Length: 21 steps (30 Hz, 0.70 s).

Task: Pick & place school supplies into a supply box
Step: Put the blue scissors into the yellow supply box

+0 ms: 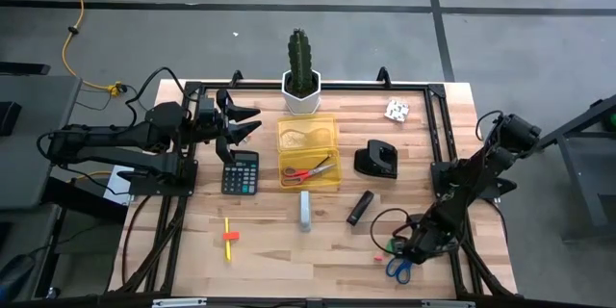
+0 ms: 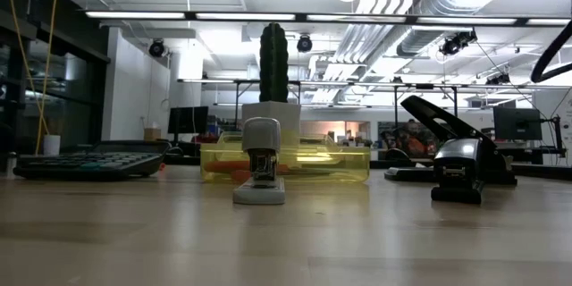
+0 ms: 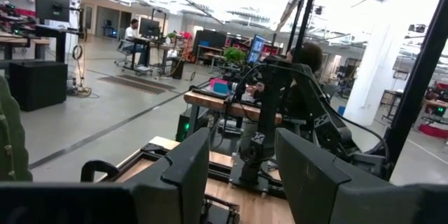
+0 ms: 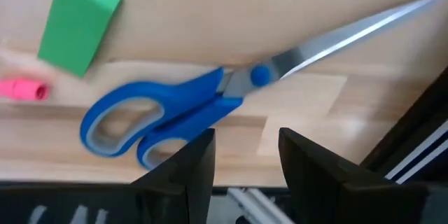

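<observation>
A: Blue-handled scissors (image 4: 168, 108) lie flat on the wooden table (image 1: 289, 250) right under the right gripper (image 4: 245, 155), near the front edge; its fingers (image 4: 185, 164) stand apart with a clear gap and hold nothing.

B: And beside them?

A: One green eraser (image 4: 78, 21) and one pink eraser (image 4: 24, 88), both just past the handles. No writing shows on any of them.

B: The left gripper (image 1: 245, 122)?

A: It hovers at the table's back left, above the black calculator (image 1: 240, 172), fingers parted and empty.

B: Where is the box?

A: The yellow supply box (image 1: 308, 151) sits mid-table in front of the white cactus pot (image 1: 300, 95). One pair of red-handled scissors (image 1: 310, 170) lies in it.

B: What else is out?

A: One yellow pencil with an orange piece (image 1: 229, 237) at the front left, one grey stapler (image 1: 304, 211), one black hole punch (image 1: 376, 161), one small dark marker-like object (image 1: 360, 207) and a small white piece (image 1: 397, 110) at the back right. The stapler stands just in front of the box.
</observation>
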Each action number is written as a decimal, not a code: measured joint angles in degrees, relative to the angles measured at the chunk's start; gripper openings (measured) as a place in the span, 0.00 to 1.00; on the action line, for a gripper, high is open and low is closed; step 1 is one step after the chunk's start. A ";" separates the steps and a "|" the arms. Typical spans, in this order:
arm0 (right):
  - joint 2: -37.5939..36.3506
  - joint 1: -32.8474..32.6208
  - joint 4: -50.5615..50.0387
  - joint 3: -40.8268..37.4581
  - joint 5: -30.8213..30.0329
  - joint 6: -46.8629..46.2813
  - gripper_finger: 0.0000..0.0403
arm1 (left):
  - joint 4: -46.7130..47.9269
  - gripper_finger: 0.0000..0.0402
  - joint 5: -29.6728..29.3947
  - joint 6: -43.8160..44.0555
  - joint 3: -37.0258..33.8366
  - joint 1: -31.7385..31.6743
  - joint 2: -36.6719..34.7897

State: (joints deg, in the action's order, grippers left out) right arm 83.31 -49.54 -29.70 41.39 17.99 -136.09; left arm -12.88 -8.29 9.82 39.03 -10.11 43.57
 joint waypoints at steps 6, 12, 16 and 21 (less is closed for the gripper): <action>0.15 -0.04 -1.94 0.00 -1.61 4.29 0.37 | -0.06 0.37 -0.09 0.02 0.00 0.00 0.00; 3.54 -0.02 -2.58 0.00 -0.06 10.07 0.37 | -0.26 0.37 -0.09 0.22 0.00 0.00 0.02; 5.45 0.00 -1.38 0.12 0.42 11.30 0.37 | -0.28 0.37 -0.09 0.51 0.00 0.00 0.00; 5.80 -0.12 -1.91 0.23 -1.65 12.67 0.37 | -0.33 0.37 -0.09 0.53 0.00 0.00 0.00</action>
State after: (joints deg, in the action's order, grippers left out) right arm 89.10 -49.66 -31.61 41.62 16.34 -123.43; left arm -13.21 -8.38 10.35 39.03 -10.11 43.57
